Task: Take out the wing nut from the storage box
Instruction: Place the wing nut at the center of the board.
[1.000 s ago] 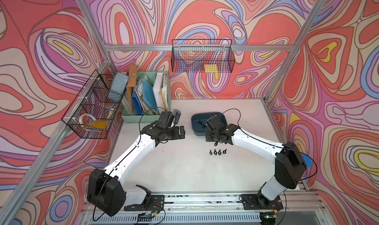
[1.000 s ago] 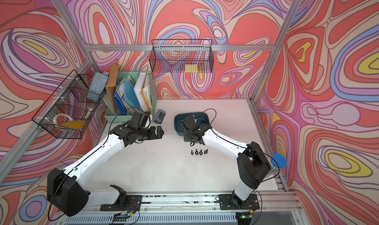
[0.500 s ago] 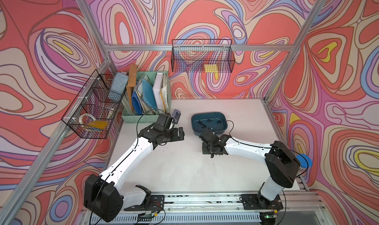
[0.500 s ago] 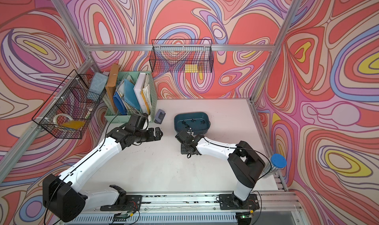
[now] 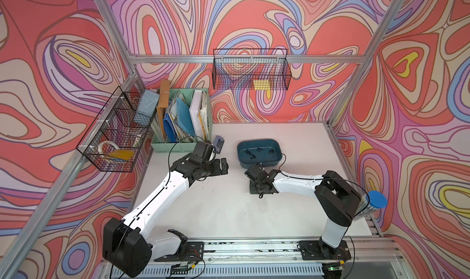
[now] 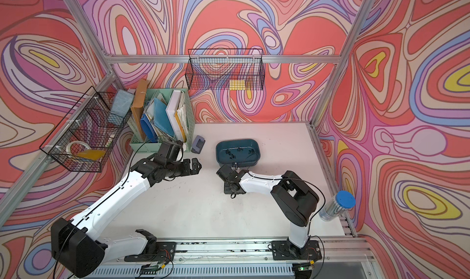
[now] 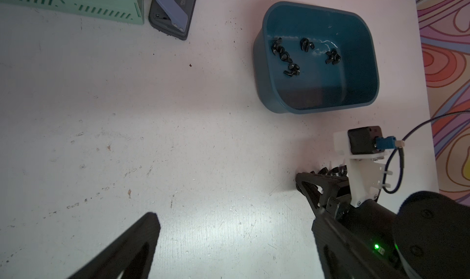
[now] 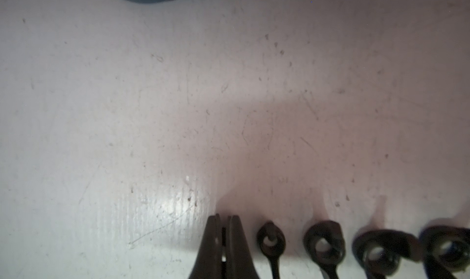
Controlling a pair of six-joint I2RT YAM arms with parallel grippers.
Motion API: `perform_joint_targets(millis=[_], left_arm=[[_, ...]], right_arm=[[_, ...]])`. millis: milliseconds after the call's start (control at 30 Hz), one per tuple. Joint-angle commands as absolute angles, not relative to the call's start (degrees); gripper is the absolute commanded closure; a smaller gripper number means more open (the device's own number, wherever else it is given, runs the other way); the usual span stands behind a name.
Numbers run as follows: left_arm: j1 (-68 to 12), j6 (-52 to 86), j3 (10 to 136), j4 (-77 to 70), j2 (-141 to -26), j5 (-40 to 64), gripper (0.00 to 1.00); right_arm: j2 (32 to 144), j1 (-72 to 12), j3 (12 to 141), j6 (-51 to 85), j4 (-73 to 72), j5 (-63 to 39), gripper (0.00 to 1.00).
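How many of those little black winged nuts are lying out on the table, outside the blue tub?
4, in a row on the table beside the shut right gripper: the nearest wing nut, the second, third, farthest. Another may be hidden under the gripper.

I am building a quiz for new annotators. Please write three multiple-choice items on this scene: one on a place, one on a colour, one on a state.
1. Where does the row of nuts outside the box lie?
A) inside the left gripper
B) on the table beside the right gripper
C) on the box rim

2. What colour is the box?
A) yellow
B) red
C) dark teal

3. How is the left gripper?
A) open, empty
B) shut on a nut
C) shut on the box

Key: 1 B, the right wrist view shows them on the table by the shut gripper; 2 C, teal in both top views; 3 A, its jaws stand apart.
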State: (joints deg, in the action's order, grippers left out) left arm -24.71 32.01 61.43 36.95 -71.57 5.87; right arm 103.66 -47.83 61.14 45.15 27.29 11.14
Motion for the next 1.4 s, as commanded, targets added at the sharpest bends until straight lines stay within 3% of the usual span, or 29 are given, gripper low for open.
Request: perform_joint_targets(millis=[0,200,500,733,900,1367], left_arm=[[-24.4,32.5,61.1,38.1,-71.4,6.1,0.01],[-24.4,32.4,61.2,37.7,-71.8,6.1,0.01],[-24.4,32.0,62.8,37.2,-73.8,6.6,0.01],[-24.4,31.5,64.5,36.3,-76.1,7.5,0.01],[-24.4,31.6,65.8,36.2,-77.8,7.7,0.01],[-24.4,30.8,70.1,38.3,-83.4,6.5,0.01]], right_arm=[[105.6,-48.1,60.1,45.5,27.4,11.7,0.96],[104.0,-48.1,60.9,45.0,28.8,12.0,0.8],[99.1,-48.0,65.7,41.7,33.4,15.1,0.74],[98.0,-45.6,72.9,34.8,35.8,18.0,0.6],[99.5,-41.2,76.4,29.8,33.3,14.4,0.52],[114.8,-32.4,90.1,21.5,29.3,5.7,0.61]])
